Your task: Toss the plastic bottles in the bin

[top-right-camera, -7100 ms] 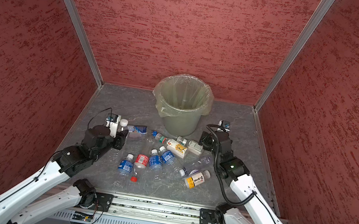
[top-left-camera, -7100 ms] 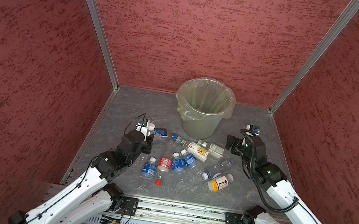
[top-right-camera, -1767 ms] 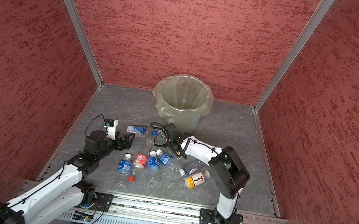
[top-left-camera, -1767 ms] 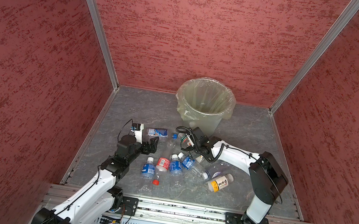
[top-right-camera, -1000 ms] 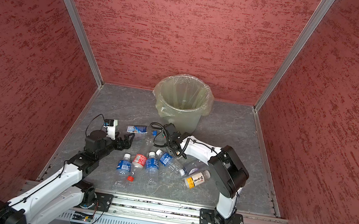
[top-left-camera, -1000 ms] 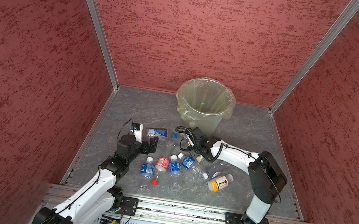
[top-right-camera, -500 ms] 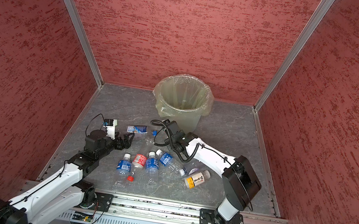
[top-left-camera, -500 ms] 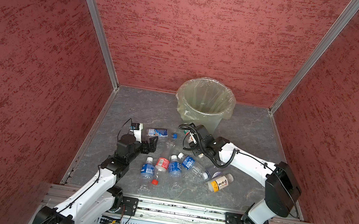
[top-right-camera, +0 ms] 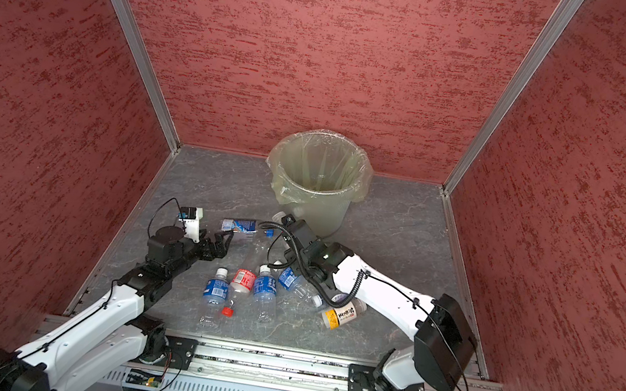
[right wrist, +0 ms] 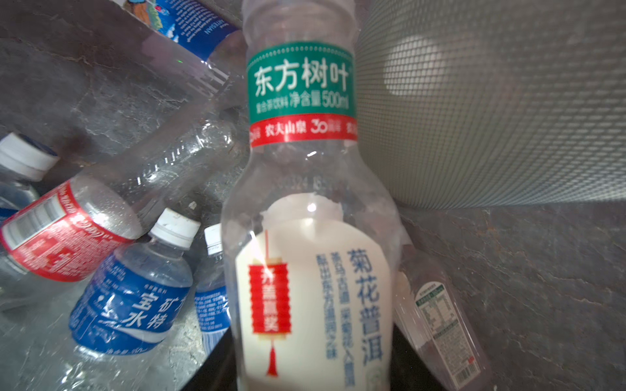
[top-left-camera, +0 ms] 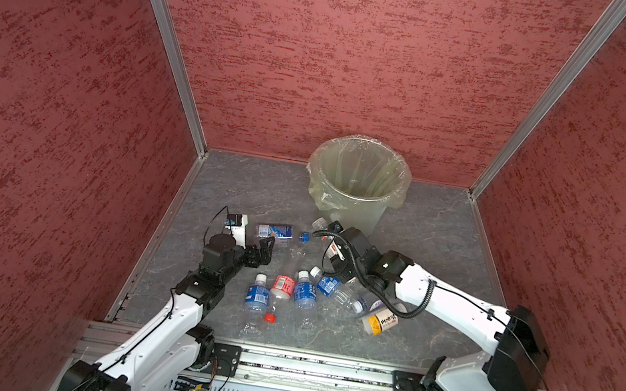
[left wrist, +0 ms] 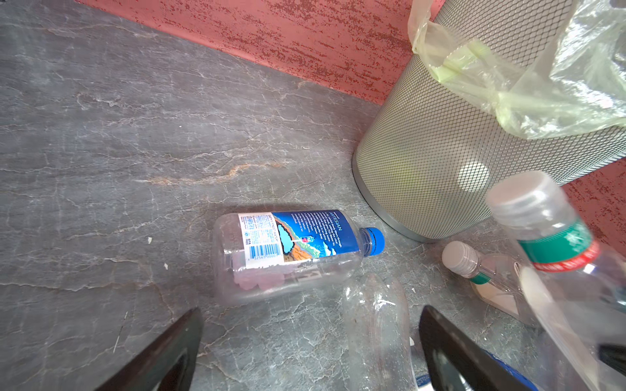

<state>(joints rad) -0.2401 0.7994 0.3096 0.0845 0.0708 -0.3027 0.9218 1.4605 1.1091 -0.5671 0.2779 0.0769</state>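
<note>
My right gripper (right wrist: 310,365) is shut on a clear plastic bottle (right wrist: 301,189) with a green neck band and a cream label. It holds the bottle off the floor, just in front of the bin (top-left-camera: 359,212). In both top views the bottle's white cap (top-left-camera: 318,223) (top-right-camera: 279,215) points at the bin's base. My left gripper (left wrist: 310,338) (top-left-camera: 265,248) is open and low over the floor. The clear lower end of a red-labelled bottle (left wrist: 376,325) shows between its fingers, and a blue-labelled bottle (left wrist: 288,247) lies just beyond. Several more bottles (top-left-camera: 305,294) lie between the arms.
The bin (left wrist: 440,152) is a mesh bucket with a plastic liner, standing near the back wall. A yellow-and-white labelled bottle (top-left-camera: 378,322) lies under my right forearm. A bottle with a red cap (top-left-camera: 270,318) lies on the floor. Red walls close in three sides.
My right gripper has closed on the green-banded bottle and raised it slightly toward the bin, and the right arm's elbow has swung out to the right. The left arm has come down and its gripper has opened.
</note>
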